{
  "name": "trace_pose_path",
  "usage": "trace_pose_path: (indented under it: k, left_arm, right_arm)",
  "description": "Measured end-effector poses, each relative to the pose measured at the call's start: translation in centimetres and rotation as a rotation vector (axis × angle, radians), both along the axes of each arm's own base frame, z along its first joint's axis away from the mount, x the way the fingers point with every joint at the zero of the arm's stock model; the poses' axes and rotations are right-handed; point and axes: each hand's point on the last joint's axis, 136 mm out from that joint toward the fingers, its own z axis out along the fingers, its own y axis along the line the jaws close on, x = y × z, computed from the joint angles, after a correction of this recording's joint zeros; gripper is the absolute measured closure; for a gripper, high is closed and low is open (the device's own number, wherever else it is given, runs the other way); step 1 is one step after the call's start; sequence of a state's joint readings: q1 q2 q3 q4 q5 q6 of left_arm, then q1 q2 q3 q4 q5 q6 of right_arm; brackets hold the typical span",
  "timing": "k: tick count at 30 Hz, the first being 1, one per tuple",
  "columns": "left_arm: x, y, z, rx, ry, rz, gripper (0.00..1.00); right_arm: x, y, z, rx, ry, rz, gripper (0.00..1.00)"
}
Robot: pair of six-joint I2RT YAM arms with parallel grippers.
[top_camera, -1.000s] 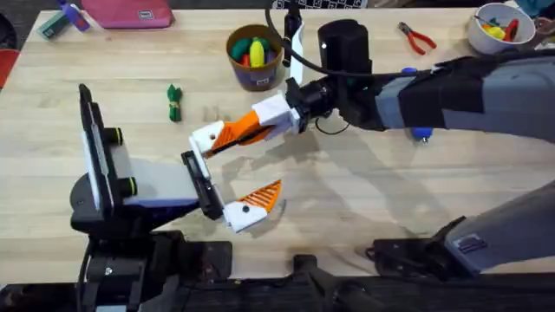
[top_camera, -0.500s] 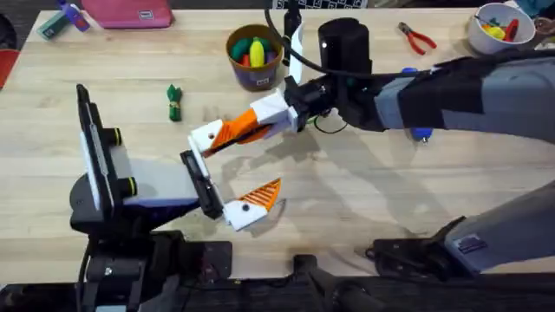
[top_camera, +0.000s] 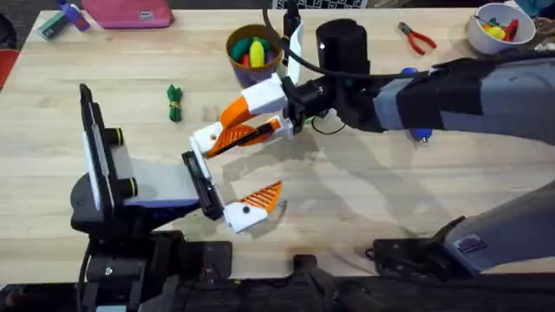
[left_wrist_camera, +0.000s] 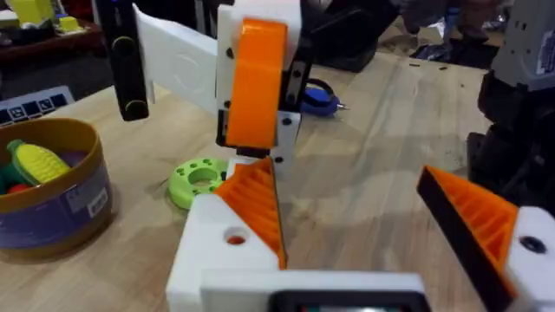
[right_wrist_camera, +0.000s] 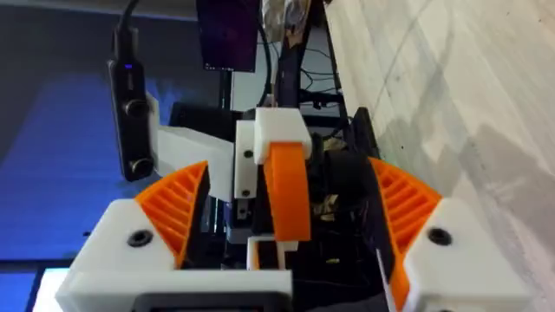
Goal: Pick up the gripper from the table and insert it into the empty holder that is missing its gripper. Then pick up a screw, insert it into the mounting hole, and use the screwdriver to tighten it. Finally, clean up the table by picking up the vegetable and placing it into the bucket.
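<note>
Right jaws (top_camera: pixel 247 121) straddle left jaws' finger (top_camera: pixel 208 139); bucket (top_camera: pixel 254 55) behind.

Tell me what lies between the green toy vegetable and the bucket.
Only bare wooden table separates the vegetable from the bucket, seen in the overhead view.

Even, fairly bright light falls on the wooden table (top_camera: pixel 364 208) from above, with no harsh glare. The right arm (top_camera: pixel 451 91) casts soft grey shadows on the wood below it. That arm looks large and slightly blurred near the overhead camera. In the right wrist view the background glows dim blue and is out of focus. The left wrist view blurs toward its far edges.
</note>
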State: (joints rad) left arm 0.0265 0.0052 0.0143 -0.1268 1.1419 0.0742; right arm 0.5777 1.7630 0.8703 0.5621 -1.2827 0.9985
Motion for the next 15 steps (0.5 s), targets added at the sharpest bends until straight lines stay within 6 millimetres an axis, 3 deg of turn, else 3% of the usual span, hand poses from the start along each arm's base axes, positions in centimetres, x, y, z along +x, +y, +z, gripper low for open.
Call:
trace_pose_path:
  k: [15]
  left_arm:
    - [-0.11, -0.05, 0.01, -0.001, 0.000, -0.007, 0.015]
  right_arm:
    - [0.02, -0.01, -0.13, -0.002, -0.006, -0.002, 0.030]
